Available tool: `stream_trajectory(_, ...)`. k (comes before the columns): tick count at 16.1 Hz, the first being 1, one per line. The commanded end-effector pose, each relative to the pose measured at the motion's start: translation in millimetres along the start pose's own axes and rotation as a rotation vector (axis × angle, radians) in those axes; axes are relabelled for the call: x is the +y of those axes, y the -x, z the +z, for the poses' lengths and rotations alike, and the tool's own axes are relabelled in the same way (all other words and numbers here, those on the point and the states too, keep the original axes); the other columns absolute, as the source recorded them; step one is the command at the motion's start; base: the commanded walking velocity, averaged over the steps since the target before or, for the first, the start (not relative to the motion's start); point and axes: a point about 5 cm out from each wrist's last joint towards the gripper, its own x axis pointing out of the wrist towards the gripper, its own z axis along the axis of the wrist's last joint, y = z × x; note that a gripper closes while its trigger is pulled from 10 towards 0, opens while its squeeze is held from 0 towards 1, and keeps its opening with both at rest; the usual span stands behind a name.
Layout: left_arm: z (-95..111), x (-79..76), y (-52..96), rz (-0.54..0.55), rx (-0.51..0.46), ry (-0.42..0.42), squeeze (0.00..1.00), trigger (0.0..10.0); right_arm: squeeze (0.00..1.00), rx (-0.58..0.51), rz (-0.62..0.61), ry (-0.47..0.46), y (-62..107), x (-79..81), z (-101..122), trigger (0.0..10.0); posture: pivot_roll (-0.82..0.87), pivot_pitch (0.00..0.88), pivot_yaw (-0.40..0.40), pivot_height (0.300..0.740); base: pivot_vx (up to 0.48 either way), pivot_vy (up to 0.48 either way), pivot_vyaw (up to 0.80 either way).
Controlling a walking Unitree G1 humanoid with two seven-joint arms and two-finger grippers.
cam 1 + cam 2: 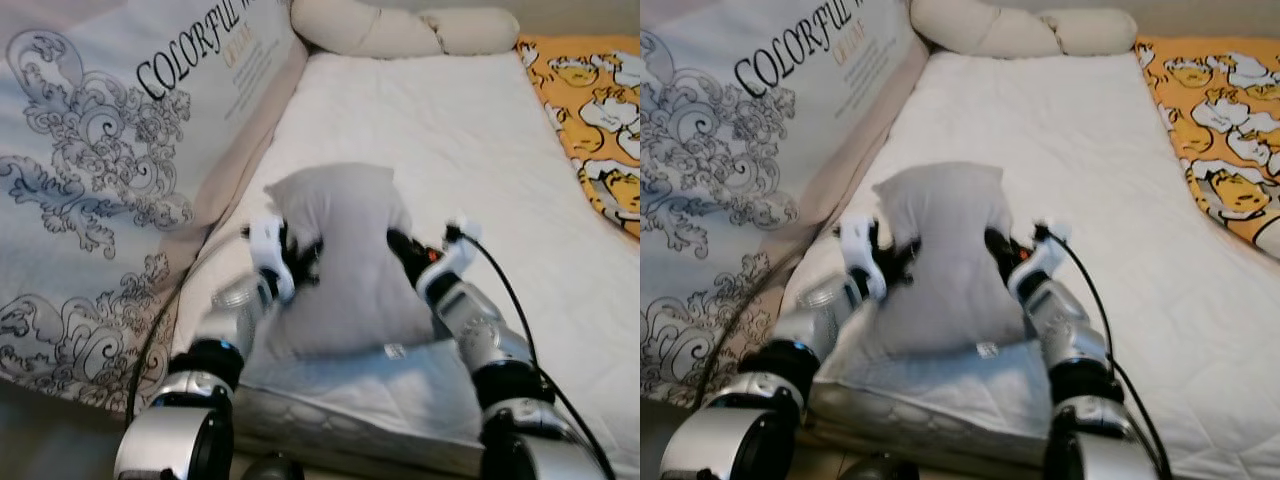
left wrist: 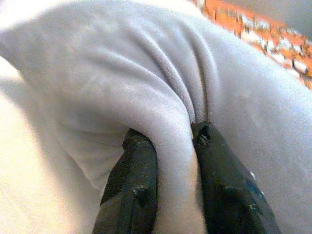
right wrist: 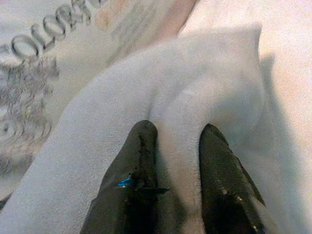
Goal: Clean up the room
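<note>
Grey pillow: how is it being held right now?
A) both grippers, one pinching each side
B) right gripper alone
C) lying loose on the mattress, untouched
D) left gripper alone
A: the left gripper pinches a fold of the grey pillow on one side and the right gripper pinches a fold on the other, holding it upright over the white mattress.

Bright, even indoor light across the white bed [image 1: 450, 150]; no harsh glare. Soft shadow cast beside the grey pillow [image 3: 195, 83] in the right wrist view. Slight motion blur on both arms. Wrist views soft, near fabric out of focus.
</note>
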Motion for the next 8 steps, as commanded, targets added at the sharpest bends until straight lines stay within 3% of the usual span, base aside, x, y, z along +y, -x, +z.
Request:
stream_trajectory(1,26.6,-8.1,-4.5,-0.030,-0.075,-0.058,0.00,0.0,0.00,-0.055,0.033,0.048,-2.5,20.7,9.4,0.0,0.03,0.000,0.108,0.740,0.000,0.000,0.00)
stream_trajectory(5,57.0,-19.0,3.7,-0.050,-0.172,-0.142,0.00,0.0,0.00,-0.157,0.072,0.082,15.0,37.1,26.8,0.0,0.01,0.000,0.121,0.740,0.000,0.000,0.00)
stream_trajectory(7,58.2,-33.9,9.8,-0.079,-0.186,-0.312,0.00,0.0,0.00,-0.174,0.084,0.116,23.7,49.4,29.4,0.0,0.00,0.000,0.124,0.740,0.000,0.000,0.00)
stream_trajectory(8,56.3,-35.3,10.5,-0.061,-0.174,-0.309,0.00,5.5,0.00,-0.182,0.062,0.124,25.4,50.2,30.2,2.2,0.00,0.000,0.124,0.740,0.000,0.000,0.00)
